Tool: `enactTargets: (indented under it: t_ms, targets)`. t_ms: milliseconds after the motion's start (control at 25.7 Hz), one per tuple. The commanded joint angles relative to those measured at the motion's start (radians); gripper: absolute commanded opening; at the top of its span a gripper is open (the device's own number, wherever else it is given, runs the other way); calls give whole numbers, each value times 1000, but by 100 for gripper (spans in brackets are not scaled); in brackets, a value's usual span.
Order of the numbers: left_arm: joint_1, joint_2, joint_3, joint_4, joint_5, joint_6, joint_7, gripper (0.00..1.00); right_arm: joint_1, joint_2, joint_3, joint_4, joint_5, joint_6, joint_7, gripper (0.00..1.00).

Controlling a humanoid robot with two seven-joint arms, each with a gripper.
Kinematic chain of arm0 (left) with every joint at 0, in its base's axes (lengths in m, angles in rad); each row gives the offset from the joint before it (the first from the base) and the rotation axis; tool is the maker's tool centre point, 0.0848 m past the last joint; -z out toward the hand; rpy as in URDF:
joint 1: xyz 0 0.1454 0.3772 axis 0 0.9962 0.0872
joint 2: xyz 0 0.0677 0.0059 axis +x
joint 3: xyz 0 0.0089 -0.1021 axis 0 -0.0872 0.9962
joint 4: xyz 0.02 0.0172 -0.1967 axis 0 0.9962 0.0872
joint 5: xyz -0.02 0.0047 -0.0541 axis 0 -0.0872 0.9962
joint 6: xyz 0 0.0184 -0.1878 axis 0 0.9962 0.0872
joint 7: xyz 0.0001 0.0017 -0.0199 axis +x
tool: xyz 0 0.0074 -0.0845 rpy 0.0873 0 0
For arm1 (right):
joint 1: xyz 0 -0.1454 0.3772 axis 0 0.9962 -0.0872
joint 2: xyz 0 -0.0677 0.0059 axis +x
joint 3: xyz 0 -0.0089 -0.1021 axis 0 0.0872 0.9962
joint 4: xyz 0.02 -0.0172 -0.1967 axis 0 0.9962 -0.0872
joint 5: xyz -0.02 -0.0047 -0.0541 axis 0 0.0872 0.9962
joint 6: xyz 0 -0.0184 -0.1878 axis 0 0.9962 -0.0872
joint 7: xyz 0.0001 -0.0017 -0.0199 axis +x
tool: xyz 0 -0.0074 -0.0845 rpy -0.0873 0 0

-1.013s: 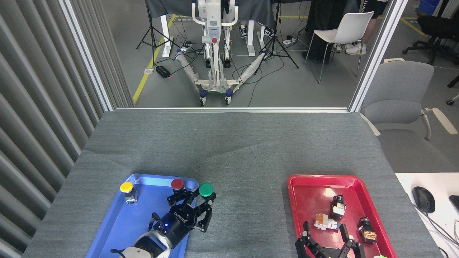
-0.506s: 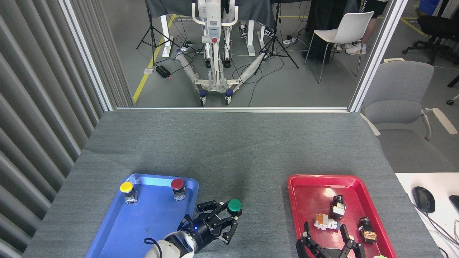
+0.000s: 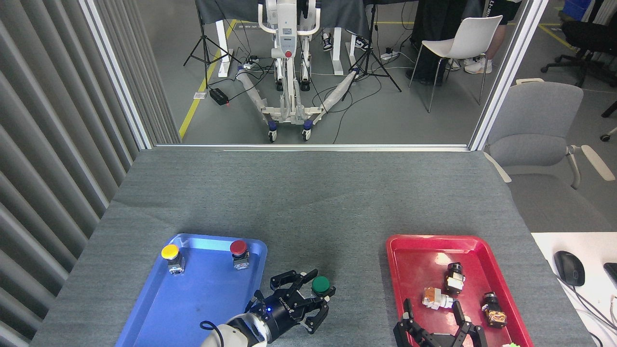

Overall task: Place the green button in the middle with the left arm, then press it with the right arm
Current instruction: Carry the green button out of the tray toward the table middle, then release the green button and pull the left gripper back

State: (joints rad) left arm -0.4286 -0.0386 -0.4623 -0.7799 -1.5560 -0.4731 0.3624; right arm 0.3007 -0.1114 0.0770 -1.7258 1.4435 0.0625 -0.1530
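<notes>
Left gripper [image 3: 308,301]: black multi-finger claw at the end of the white-sleeved left arm, low over the grey felt-like tabletop cloth [image 3: 308,202]. Its fingers are opening around the grey-black body of the green button [image 3: 320,286], the small push button with a round dark-green mushroom cap; the cap stands clear above the fingertips. Whether the base touches the cloth cannot be told.

Head view, only one available. The button sits over the middle [image 3: 347,289], the bare cloth strip between the blue plastic tray [image 3: 193,299] and the red plastic tray [image 3: 419,250], nearer the blue tray. Yellow-capped button [image 3: 171,256] and red-capped button [image 3: 239,252] stand upright at the blue tray's far end, well apart from the grip.

Right gripper [image 3: 436,332]: black claw at the bottom edge, over the red tray's near end, fingers spread, holding nothing. Small metal components [image 3: 453,277] lie in the tray just beyond it.

Judgement: placement is nearly done; release is under way and the press remains.

Risks:
- Fingers drag the body on opening, so the button tips or slides.
- If the left gripper lingers beside the cap, the right arm may collide with it.
- An off-centre press on a loose button over soft cloth could topple it.
- The right claw rising could snag tray parts.
</notes>
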Motion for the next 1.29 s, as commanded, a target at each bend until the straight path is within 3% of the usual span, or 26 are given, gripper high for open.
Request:
enactTargets:
  t_ms: [0, 156, 273, 468, 545, 623, 935, 1091, 1247]
  targets:
    - [1, -9, 7, 1, 4, 7, 0, 95, 0, 6, 0, 0, 0, -7, -5, 100]
    - [10, -7, 10, -18, 7, 8, -2, 98, 0, 9, -3, 0, 0, -41, -5, 100]
    - [57, 0, 11, -127, 11, 51, -8, 98, 0, 10, -3, 0, 0, -43, -5, 100]
    - [290, 59, 103, -519, 5, 367, -13, 98, 2, 13, 0, 0, 0, -53, -5, 100]
    - [376, 60, 163, -622, 8, 498, -13, 98, 0, 13, 0, 0, 0, -55, -5, 100]
    - [433, 63, 234, -691, 10, 561, -13, 98, 0, 13, 0, 0, 0, -55, -7, 100]
    - [576, 152, 412, -746, 40, 450, -46, 99, 0, 15, 4, 3, 3, -50, -7, 100]
    - [628, 158, 487, -753, 77, 441, -50, 99, -9, 15, 23, 31, 5, -43, -8, 98]
    - [625, 160, 495, -760, 137, 366, -79, 99, -14, 16, 38, 45, 6, -46, -11, 75]
